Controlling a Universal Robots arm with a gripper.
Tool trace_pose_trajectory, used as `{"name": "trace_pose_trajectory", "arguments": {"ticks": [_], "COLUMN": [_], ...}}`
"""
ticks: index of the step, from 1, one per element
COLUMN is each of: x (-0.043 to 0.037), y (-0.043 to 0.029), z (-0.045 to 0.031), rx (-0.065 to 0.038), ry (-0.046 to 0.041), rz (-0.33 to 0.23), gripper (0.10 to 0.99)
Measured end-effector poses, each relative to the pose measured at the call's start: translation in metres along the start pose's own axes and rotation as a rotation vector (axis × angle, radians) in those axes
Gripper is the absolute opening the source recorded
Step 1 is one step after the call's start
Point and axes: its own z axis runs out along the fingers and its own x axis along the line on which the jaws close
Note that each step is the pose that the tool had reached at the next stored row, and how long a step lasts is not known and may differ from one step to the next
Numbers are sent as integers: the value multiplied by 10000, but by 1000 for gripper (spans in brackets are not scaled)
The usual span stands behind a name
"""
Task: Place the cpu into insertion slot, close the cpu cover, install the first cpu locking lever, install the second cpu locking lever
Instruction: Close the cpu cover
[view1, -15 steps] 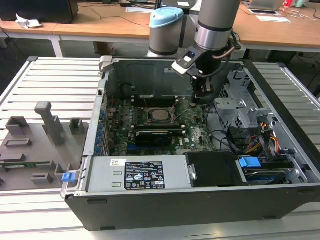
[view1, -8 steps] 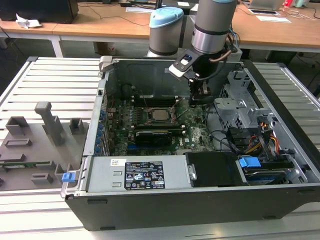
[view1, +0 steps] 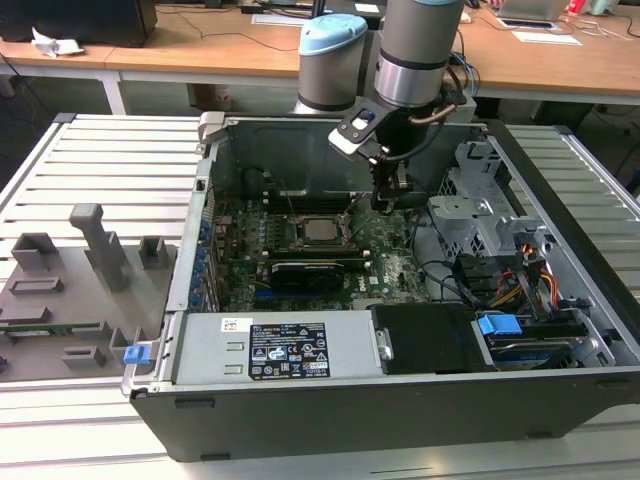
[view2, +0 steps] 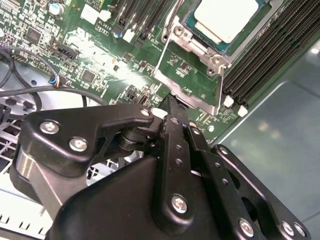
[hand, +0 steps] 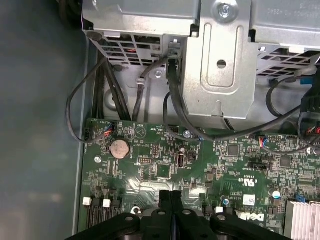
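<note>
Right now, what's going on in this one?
A single robot arm is working inside an open computer case. Its gripper is shut and empty, low over the green motherboard, to the exterior view's right of the insertion slot. The cpu already sits in that slot, with the metal cpu cover still open beside it. I cannot tell whether either locking lever is latched.
</note>
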Motion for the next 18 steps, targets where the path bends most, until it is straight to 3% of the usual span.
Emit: {"name": "trace_pose_trajectory", "arguments": {"ticks": [18], "x": [10], "y": [-134], "z": [-1], "rx": [0], "ry": [0], "rz": [0], "gripper": [106]}}
